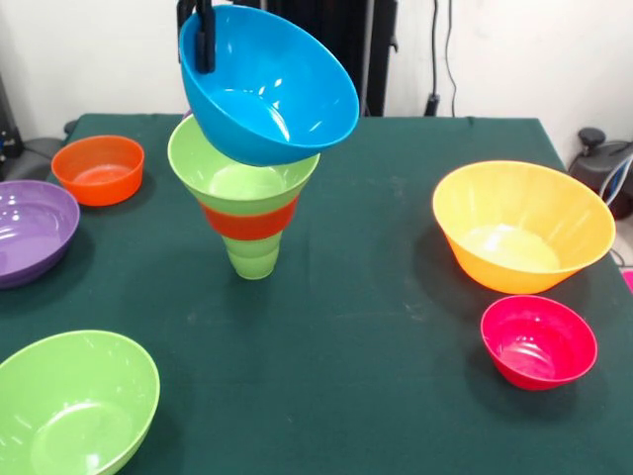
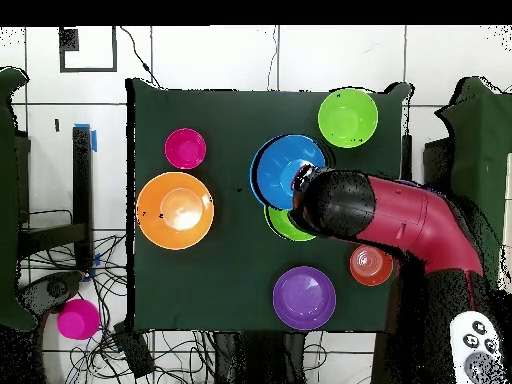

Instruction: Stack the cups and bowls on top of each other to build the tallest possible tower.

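Observation:
The tower stands left of the table's middle: a light-green cup (image 1: 253,255) at the base, an orange-red bowl (image 1: 249,220) on it, then a lime-green bowl (image 1: 237,178). A blue bowl (image 1: 269,89) hangs tilted above the tower, its mouth tipped toward the camera. My gripper (image 1: 203,40) comes down from the top edge and is shut on the blue bowl's left rim. In the overhead view the blue bowl (image 2: 283,168) shows beside the red arm (image 2: 410,220), which covers the gripper and most of the tower.
Loose bowls lie on the green table (image 1: 376,287): small orange-red (image 1: 99,168), purple (image 1: 30,230), lime-green (image 1: 74,401), large orange (image 1: 522,226), pink-red (image 1: 539,341). Overhead, a pink bowl (image 2: 77,318) lies off the table among cables.

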Motion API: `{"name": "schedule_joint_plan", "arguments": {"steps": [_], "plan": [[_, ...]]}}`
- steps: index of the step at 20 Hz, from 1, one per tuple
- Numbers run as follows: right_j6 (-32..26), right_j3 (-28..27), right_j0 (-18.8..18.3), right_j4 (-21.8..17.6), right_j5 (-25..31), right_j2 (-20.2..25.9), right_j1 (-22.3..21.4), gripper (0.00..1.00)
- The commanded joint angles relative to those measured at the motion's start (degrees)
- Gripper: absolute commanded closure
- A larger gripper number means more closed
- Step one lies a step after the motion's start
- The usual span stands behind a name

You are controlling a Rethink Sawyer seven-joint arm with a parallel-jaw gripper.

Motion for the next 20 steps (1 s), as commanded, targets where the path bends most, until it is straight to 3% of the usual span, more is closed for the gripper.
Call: {"name": "schedule_joint_plan", "arguments": {"steps": [1, 10, 20], "plan": [[-5.54, 5.42, 0.03, -2.50, -3.09, 5.25, 1.23, 1.00], [-5.16, 7.05, -0.01, -3.02, -5.41, 5.22, 0.91, 1.00], [-5.62, 5.17, 0.22, -3.77, -5.28, 5.34, 2.03, 1.00]]}}
